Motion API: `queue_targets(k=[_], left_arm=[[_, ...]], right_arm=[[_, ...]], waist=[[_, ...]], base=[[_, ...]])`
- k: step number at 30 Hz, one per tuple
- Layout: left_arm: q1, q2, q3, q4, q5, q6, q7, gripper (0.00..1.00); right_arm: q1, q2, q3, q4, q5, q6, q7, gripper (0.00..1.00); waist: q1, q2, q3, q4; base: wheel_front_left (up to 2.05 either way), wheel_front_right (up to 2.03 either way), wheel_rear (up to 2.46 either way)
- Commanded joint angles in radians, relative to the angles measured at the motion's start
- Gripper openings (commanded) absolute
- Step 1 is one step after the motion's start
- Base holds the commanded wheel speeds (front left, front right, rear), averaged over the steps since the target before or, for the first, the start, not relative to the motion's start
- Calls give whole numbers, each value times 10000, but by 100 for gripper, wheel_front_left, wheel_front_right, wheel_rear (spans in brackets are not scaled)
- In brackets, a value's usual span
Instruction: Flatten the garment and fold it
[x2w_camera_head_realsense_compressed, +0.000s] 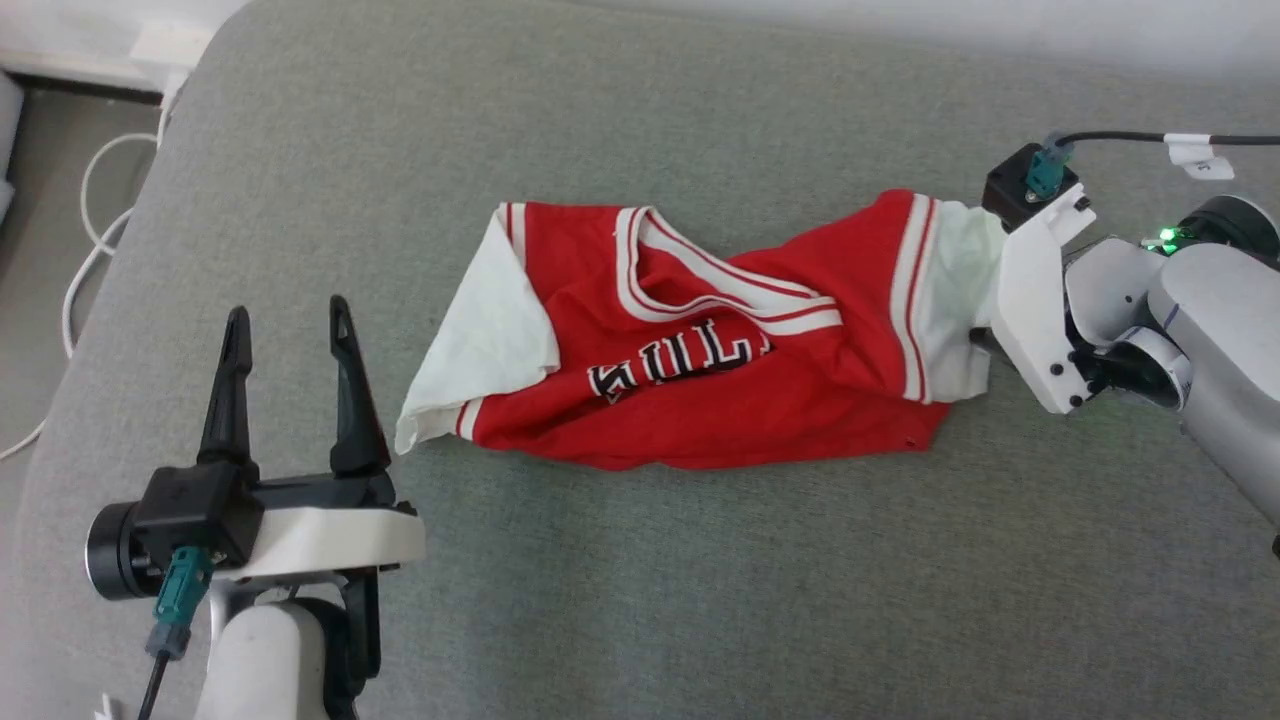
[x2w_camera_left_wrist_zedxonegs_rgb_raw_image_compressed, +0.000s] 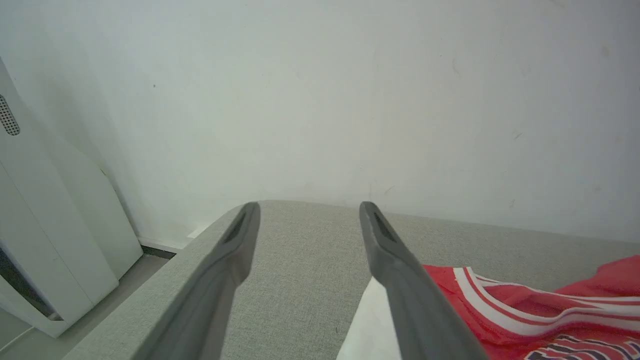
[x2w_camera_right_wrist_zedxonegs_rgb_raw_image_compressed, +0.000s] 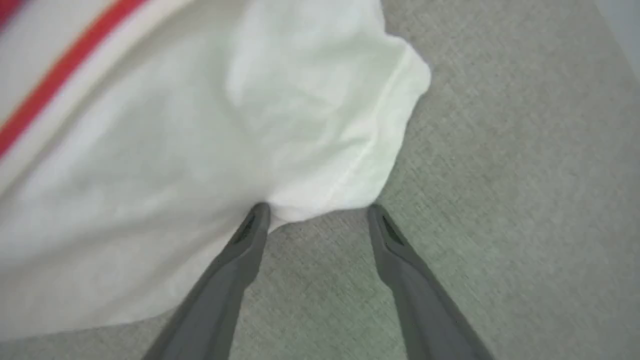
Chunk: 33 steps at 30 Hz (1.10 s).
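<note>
The garment (x2w_camera_head_realsense_compressed: 720, 400), a red jersey with white sleeves, lies crumpled and bunched widthwise on the grey cushion (x2w_camera_head_realsense_compressed: 700, 580). Its striped collar and part of the black-and-white lettering face up. My left gripper (x2w_camera_head_realsense_compressed: 289, 310) stands open to the left of the garment's white sleeve (x2w_camera_head_realsense_compressed: 490, 330), touching nothing. From the left wrist the garment (x2w_camera_left_wrist_zedxonegs_rgb_raw_image_compressed: 525, 310) lies beside the right finger (x2w_camera_left_wrist_zedxonegs_rgb_raw_image_compressed: 400, 280) of the open left gripper (x2w_camera_left_wrist_zedxonegs_rgb_raw_image_compressed: 310, 207). My right gripper (x2w_camera_right_wrist_zedxonegs_rgb_raw_image_compressed: 316, 208) is open, its fingertips at the edge of the other white sleeve (x2w_camera_right_wrist_zedxonegs_rgb_raw_image_compressed: 250, 125), one tip just under the cloth. Its white housing (x2w_camera_head_realsense_compressed: 1035, 320) hides most of the fingers from the head.
The cushion's rounded left edge (x2w_camera_head_realsense_compressed: 120, 300) drops to a floor with a white cable (x2w_camera_head_realsense_compressed: 95, 230). A white wall (x2w_camera_left_wrist_zedxonegs_rgb_raw_image_compressed: 350, 100) runs behind, with a white appliance (x2w_camera_left_wrist_zedxonegs_rgb_raw_image_compressed: 50, 240) at the left. A black labelled cable (x2w_camera_head_realsense_compressed: 1150, 137) trails from my right wrist.
</note>
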Motion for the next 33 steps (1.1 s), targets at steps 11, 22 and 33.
queue_targets(k=[11, 22, 33], left_arm=[[-92, -243, 602, 300, 454, -380, -47, 100], [678, -245, 1002, 462, 839, -705, -47, 100], [957, -209, 1038, 550, 1009, -983, -47, 100]], right_arm=[[95, 33, 1481, 261, 593, -6, -1316, 0], [106, -1686, 1600, -1396, 1043, -6, -4349, 0], [2392, -3824, 1119, -2197, 1760, -6, -4256, 0]], waist=[[-2, 0, -68, -97], [-2, 0, -1395, -1105], [-2, 0, -1656, -1638]], base=[[0, 0, 0], [0, 0, 0], [0, 0, 0]])
